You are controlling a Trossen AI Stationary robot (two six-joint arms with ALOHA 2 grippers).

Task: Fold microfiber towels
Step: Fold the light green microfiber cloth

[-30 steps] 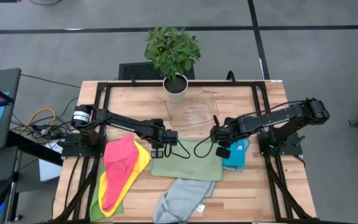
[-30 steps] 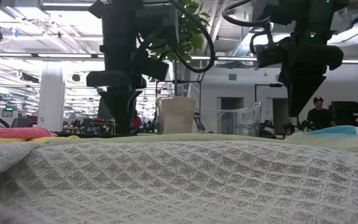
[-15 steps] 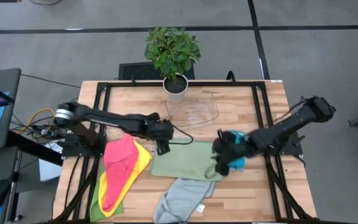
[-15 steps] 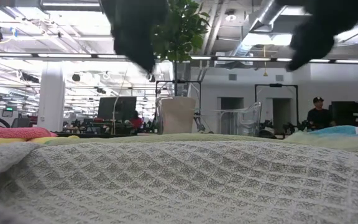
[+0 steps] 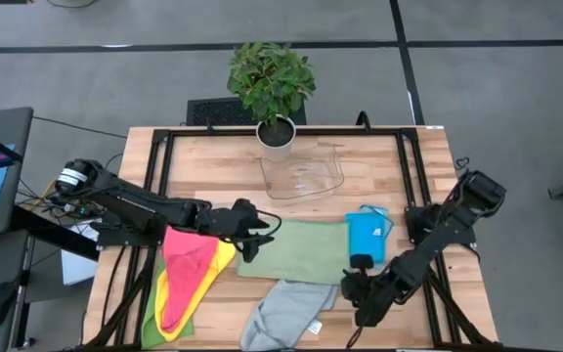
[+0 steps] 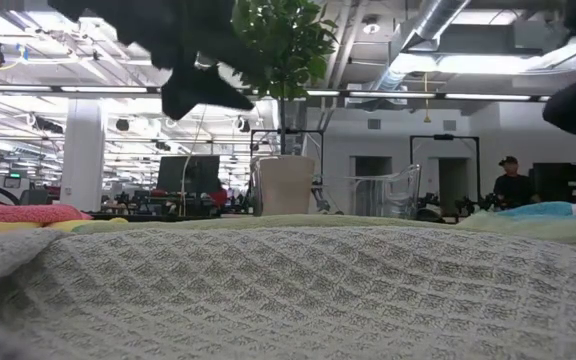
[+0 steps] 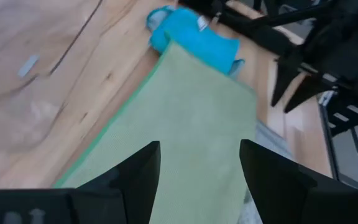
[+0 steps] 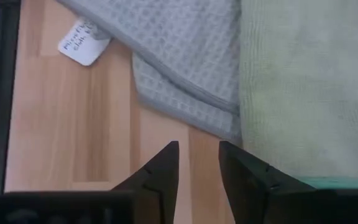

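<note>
A green towel (image 5: 296, 251) lies folded flat at mid-table, also seen as the green towel (image 7: 191, 118) in the left wrist view. A folded blue towel (image 5: 368, 235) rests beside its right edge. A grey waffle towel (image 5: 286, 311) lies crumpled at the near edge. Pink towel (image 5: 189, 264) lies on yellow and green ones at the left. My left gripper (image 7: 199, 165) hovers open above the green towel's left end, slanting down. My right gripper (image 8: 197, 165) is open by a narrow gap, above bare wood just right of the grey towel (image 8: 185, 56).
A clear plastic tray (image 5: 306, 178) and a white plant pot (image 5: 277, 139) stand at the far middle. Black frame rails (image 5: 428, 264) run along both table sides. The grey towel's white label (image 8: 82, 43) lies on the wood. Bare wood shows at the near right.
My right gripper has swung from the green towel's far right corner toward the table's near edge, ending beside the grey towel. My left gripper has risen off the green towel's far left corner, tipped up from pointing down, and moved slightly right. The green towel stays flat.
</note>
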